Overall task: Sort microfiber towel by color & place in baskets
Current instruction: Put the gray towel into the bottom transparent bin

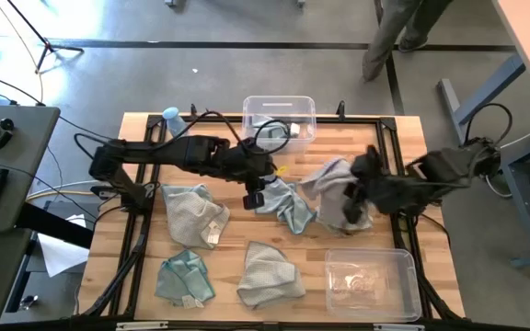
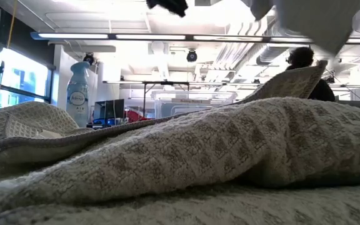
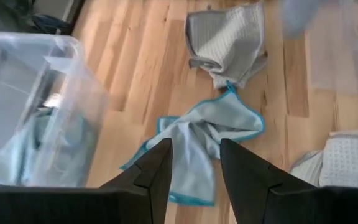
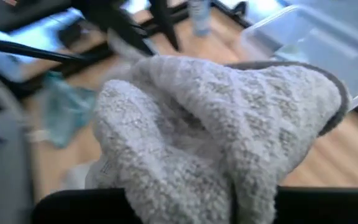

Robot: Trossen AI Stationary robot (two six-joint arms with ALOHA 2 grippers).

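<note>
My left gripper [image 1: 254, 195] [image 3: 194, 165] is open, above the table's middle and over a crumpled light blue towel [image 1: 285, 206] [image 3: 197, 134]. My right gripper [image 1: 355, 199] is shut on a pale grey towel [image 1: 331, 180] [image 4: 229, 124]. On the wood lie three more grey towels [image 1: 194, 213] [image 1: 270, 273] and a teal one [image 1: 184, 279]. The far basket [image 1: 304, 104] [image 3: 73, 50] holds a blue cloth [image 3: 36, 143]. The near basket [image 1: 405, 260] stands at the near right. My right gripper holds the grey towel in a bunch of several layers [image 4: 185, 180]. The cloth covers the fingers in the right wrist view, so which edge or fold they have does not show. In the low view the towel [image 2: 320, 25] hangs high, clear of the table.
A clear bottle with a blue cap [image 1: 171, 119] [image 2: 80, 94] stands at the far left beside the far basket. In the low view a grey towel [image 2: 217, 156] lies right in front of the camera. A person [image 1: 403, 28] stands beyond the far edge. Bare wood shows between the towels.
</note>
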